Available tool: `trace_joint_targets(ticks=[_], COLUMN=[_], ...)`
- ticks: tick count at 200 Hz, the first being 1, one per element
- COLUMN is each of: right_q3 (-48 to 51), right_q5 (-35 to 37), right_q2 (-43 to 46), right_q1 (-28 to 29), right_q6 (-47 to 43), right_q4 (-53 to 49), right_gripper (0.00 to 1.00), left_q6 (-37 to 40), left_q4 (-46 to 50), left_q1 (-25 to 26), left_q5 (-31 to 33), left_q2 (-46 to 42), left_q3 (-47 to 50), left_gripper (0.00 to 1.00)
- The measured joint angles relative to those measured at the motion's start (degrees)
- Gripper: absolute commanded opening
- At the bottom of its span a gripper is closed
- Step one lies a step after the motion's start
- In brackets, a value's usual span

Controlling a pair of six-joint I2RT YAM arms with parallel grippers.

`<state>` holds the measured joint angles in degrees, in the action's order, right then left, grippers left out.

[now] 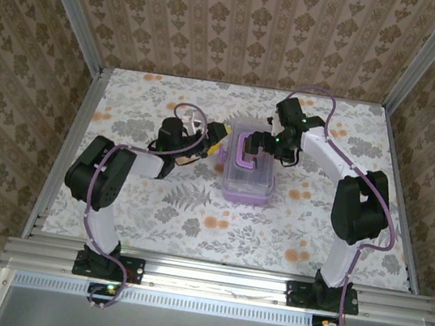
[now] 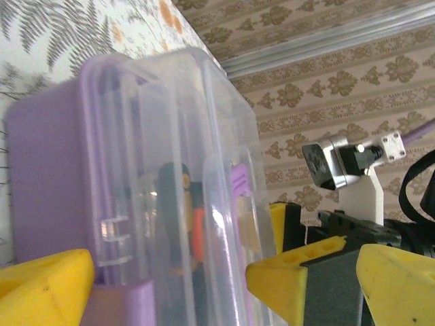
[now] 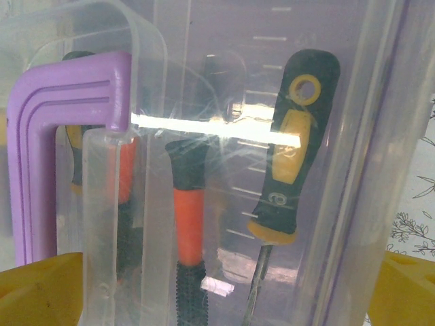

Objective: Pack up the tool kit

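Observation:
The tool kit box (image 1: 249,170) stands mid-table, purple base under a closed clear lid, with its purple handle (image 3: 61,136) lying on top. Through the lid I see a black-and-yellow screwdriver (image 3: 292,156) and orange-handled pliers (image 3: 189,217); a wrench is not visible. My left gripper (image 1: 217,141) is at the box's far left side. In the left wrist view its yellow fingers (image 2: 282,285) sit against base and lid, the left gripper (image 2: 170,285) open. My right gripper (image 1: 273,144) hovers over the handle end, its fingers (image 3: 37,288) wide apart and the right gripper (image 3: 217,299) open.
The flowered tabletop (image 1: 194,209) is bounded by aluminium rails (image 1: 66,132) and patterned walls. The right arm's wrist camera (image 2: 346,159) shows just beyond the box in the left wrist view. Both arms crowd the far side of the box.

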<state>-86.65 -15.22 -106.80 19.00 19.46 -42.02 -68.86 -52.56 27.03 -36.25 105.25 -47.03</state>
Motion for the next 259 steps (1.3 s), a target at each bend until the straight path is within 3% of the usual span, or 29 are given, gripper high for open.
trace_joint_targets(ticks=[99,160,259], right_q3=[0.0,0.0,0.0], right_q5=[0.0,-0.02,-0.02], right_q2=[0.0,0.0,-0.04], right_q1=[0.0,0.0,0.0], right_q6=[-0.02,-0.04,-0.04], right_q4=[0.0,0.0,0.0], right_gripper=[1.0,1.0,1.0], left_q6=[-0.31,8.5,8.68], left_q4=[0.11,13.64,13.25], left_q1=[0.76,1.84,1.84], left_q5=[0.5,1.51,1.75], left_q2=[0.0,-3.65,-2.34], left_q3=[-0.07,0.59,2.01], left_gripper=[1.0,1.0,1.0])
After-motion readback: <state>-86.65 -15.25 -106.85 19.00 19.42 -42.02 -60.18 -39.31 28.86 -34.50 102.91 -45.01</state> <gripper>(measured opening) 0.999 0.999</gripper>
